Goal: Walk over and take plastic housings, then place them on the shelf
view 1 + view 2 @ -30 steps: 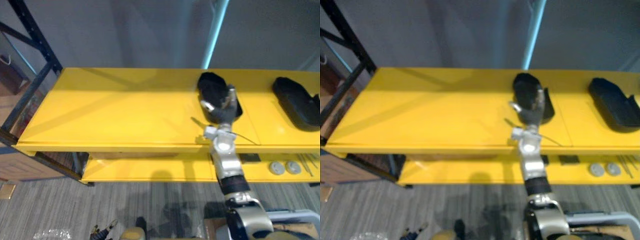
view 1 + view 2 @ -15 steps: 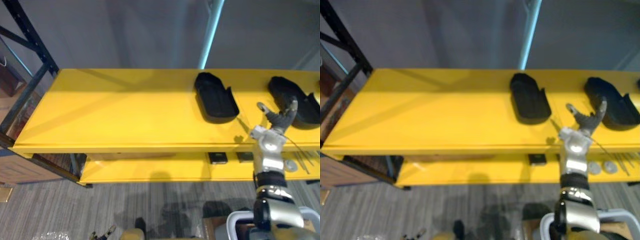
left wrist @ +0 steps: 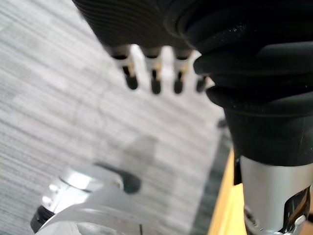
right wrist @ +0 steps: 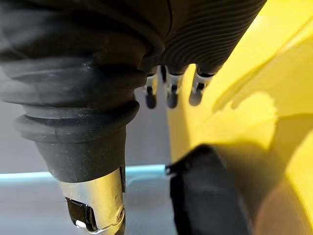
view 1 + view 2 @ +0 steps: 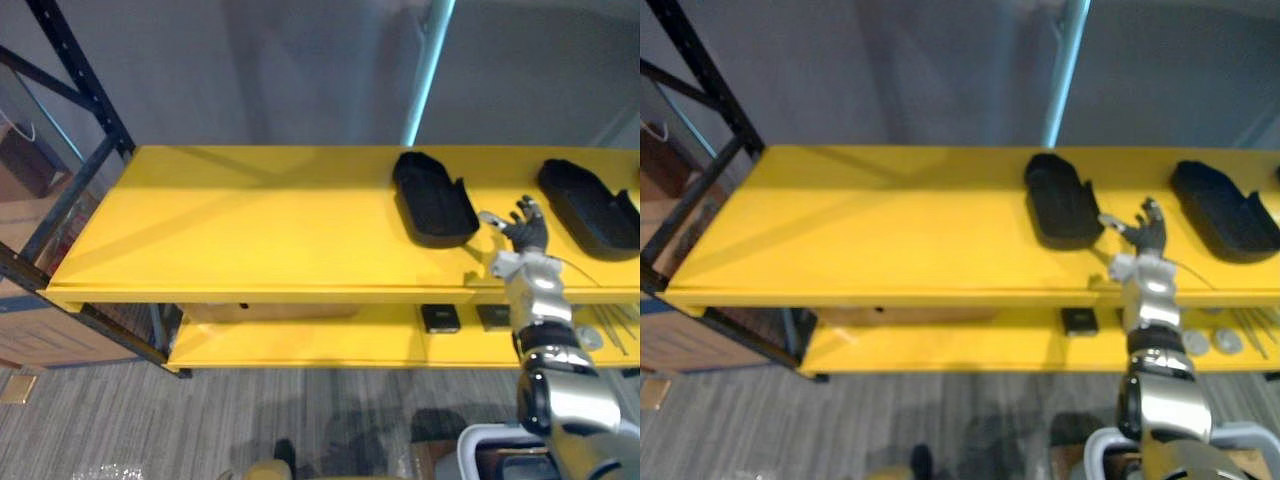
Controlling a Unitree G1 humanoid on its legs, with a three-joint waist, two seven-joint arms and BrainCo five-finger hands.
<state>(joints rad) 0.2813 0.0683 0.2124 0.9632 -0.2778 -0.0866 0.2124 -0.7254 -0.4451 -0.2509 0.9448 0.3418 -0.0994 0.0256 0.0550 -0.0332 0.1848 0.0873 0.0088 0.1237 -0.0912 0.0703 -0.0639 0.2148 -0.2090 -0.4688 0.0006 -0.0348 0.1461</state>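
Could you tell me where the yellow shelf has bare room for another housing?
The top shelf is bare from its left end to the middle housing. Rightward is crowded: the right hand hovers between it and the far-right housing.

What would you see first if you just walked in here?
The long bright yellow shelf jumps out first, stretching right across the head views. On top of it lie two black plastic housings shaped like shallow trays, one near the middle and one towards the right end. The robot's right hand is raised between them, fingers open and holding nothing.
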